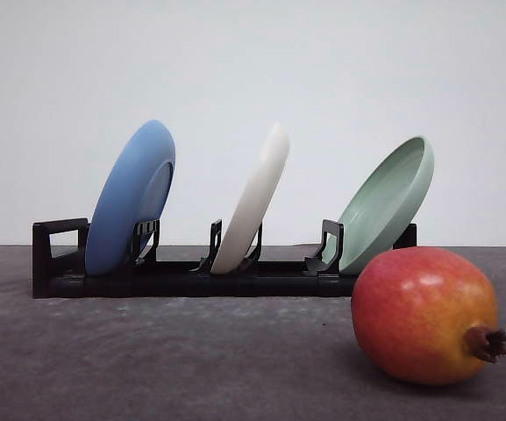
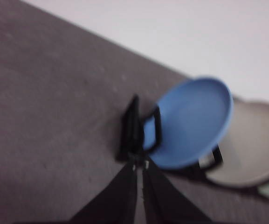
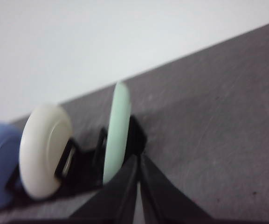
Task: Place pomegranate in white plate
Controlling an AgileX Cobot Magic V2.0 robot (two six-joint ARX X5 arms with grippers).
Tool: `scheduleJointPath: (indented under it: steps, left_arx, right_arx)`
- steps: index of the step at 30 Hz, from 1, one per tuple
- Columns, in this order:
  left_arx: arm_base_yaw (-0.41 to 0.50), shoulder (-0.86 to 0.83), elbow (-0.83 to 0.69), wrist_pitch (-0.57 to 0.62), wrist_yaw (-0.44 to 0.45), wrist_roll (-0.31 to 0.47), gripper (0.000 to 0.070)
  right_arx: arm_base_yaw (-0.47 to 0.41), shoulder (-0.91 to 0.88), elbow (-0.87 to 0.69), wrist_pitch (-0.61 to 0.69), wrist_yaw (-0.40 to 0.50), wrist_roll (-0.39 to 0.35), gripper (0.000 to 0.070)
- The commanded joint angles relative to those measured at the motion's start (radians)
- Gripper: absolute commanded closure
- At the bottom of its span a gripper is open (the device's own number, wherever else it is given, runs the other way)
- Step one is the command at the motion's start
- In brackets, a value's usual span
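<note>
Both wrist views blurred; left fingers (image 2: 139, 173) and right fingers (image 3: 138, 173) pressed together, empty.

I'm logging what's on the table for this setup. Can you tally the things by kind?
Plates: 3 (blue plate, white plate, green plate)
Rack: 1
Pomegranate: 1
Total: 5

You see a dish rack (image 1: 191, 282) set crosswise on the table (image 1: 147, 368), three plates standing tilted in its slots: the blue plate (image 1: 130, 200) at nine o'clock, the white plate (image 1: 254, 200) in the middle, the pale green plate (image 1: 384, 203) at three o'clock. The pomegranate (image 1: 426, 316) lies on the table before the rack, at four o'clock.
</note>
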Motion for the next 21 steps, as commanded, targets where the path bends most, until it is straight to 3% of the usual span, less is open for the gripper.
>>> scheduleJointPath:
  steps: [1, 5, 8, 11, 17, 21]
  left_arx:
    - [0.000, 0.045, 0.045, -0.039, 0.037, 0.078, 0.0696]
    - [0.000, 0.144, 0.118, -0.125, 0.103, 0.149, 0.0696]
    - [-0.026, 0.201, 0.152, -0.152, 0.123, 0.209, 0.0696]
    - [-0.084, 0.232, 0.163, -0.133, 0.122, 0.254, 0.0696]
    - [-0.224, 0.267, 0.165, -0.114, 0.081, 0.348, 0.0696]
    - [-0.293, 0.282, 0.165, -0.114, 0.080, 0.383, 0.0696]
  right_arx:
    - [0.000, 0.044, 0.037, -0.029, -0.034, -0.083, 0.0694]
    - [0.006, 0.140, 0.090, -0.082, -0.105, -0.170, 0.0693]
    - [0.044, 0.175, 0.096, -0.084, -0.104, -0.187, 0.0693]
    - [0.105, 0.196, 0.096, -0.084, -0.091, -0.226, 0.0693]
    - [0.236, 0.207, 0.096, -0.073, -0.068, -0.237, 0.0691]
    - [0.298, 0.210, 0.096, -0.074, -0.068, -0.304, 0.0691]
